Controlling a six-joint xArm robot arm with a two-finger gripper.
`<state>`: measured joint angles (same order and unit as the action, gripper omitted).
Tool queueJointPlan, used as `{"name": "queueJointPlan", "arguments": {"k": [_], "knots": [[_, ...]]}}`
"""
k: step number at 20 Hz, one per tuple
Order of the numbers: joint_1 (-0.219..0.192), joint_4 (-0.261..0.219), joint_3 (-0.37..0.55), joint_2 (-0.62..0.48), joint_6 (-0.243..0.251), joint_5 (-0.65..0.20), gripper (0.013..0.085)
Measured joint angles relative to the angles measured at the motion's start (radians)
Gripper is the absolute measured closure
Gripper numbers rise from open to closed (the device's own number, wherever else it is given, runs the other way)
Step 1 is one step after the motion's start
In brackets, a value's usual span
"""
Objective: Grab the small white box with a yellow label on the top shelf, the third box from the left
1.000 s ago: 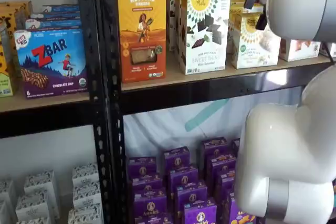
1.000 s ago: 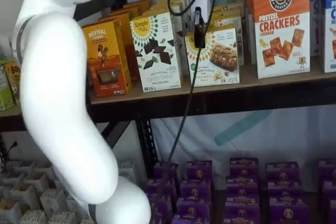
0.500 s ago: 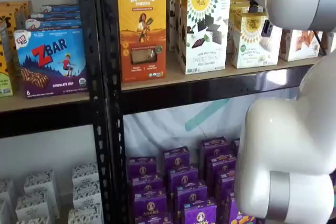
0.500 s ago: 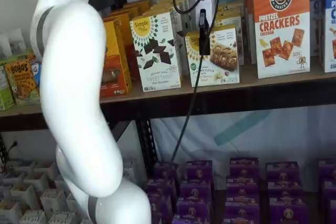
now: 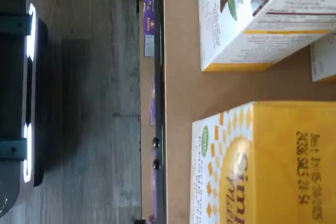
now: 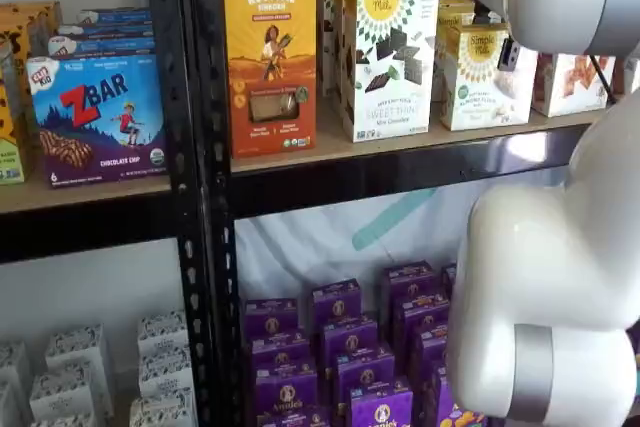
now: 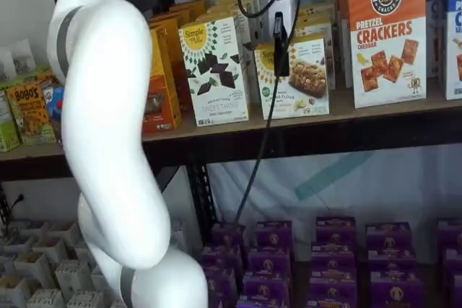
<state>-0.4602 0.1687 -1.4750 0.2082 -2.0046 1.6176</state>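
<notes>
The small white box [image 7: 303,81] with the yellow sunburst logo stands on the top shelf [image 7: 361,112], to the right of the taller white Simple Mills box [image 7: 215,70]. It also shows in a shelf view [image 6: 480,82]. My gripper [image 7: 280,70] hangs right in front of the box's left part; only one black finger shows, side-on, under the white body, so I cannot tell whether it is open. A black finger [image 6: 508,54] also shows before the box. The wrist view shows the box's yellow top [image 5: 283,166] close below.
An orange Revival box [image 6: 270,57] stands left of the taller box, an orange pretzel cracker box [image 7: 386,34] to the right. My white arm [image 7: 108,142] fills the foreground. Several purple boxes [image 7: 332,265] sit on the lower level. A black cable [image 7: 256,149] hangs beside the gripper.
My arm's elbow swung across while the gripper shifted slightly right and down in front of the small white box. In the last half second almost nothing moved.
</notes>
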Motion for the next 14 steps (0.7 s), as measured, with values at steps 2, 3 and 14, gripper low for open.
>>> {"name": "queueJointPlan", "arguments": {"k": [2, 3, 14], "knots": [[0.004, -0.003, 0.008, 0.005, 0.003, -0.005, 0.0130], [0.005, -0.004, 0.012, 0.008, 0.003, -0.008, 0.0130], [0.005, -0.004, 0.032, 0.022, 0.003, -0.018, 0.0330]]}}
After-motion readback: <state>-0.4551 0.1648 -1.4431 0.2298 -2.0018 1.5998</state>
